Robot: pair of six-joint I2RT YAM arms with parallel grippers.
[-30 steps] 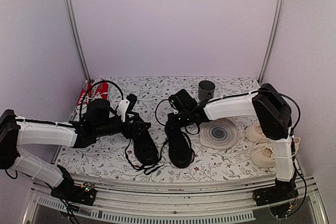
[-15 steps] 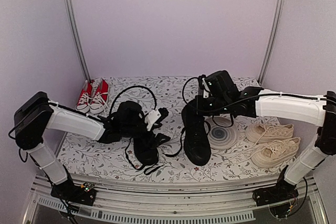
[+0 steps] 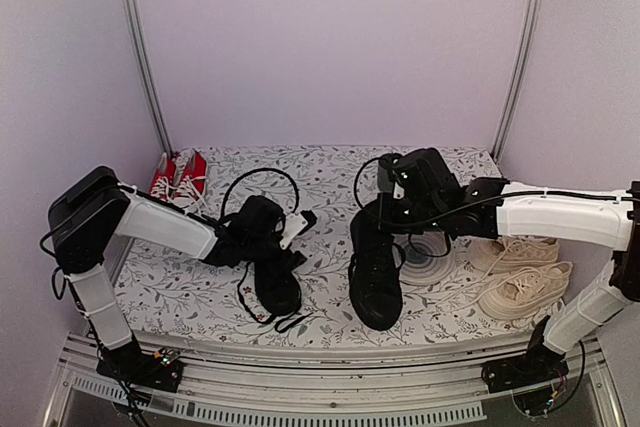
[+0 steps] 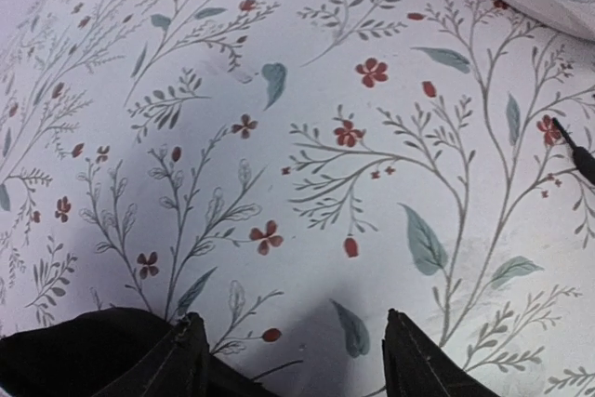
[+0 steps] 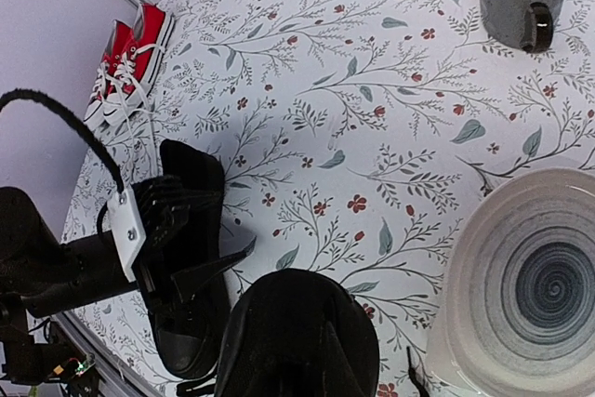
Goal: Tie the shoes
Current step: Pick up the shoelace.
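Two all-black high-top lace-up sneakers are near the front middle of the floral-patterned surface: the left black sneaker under the left end effector, whose fingers are spread apart (only the cloth shows between them). The right black sneaker hangs from the right end effector, pressed together on it.
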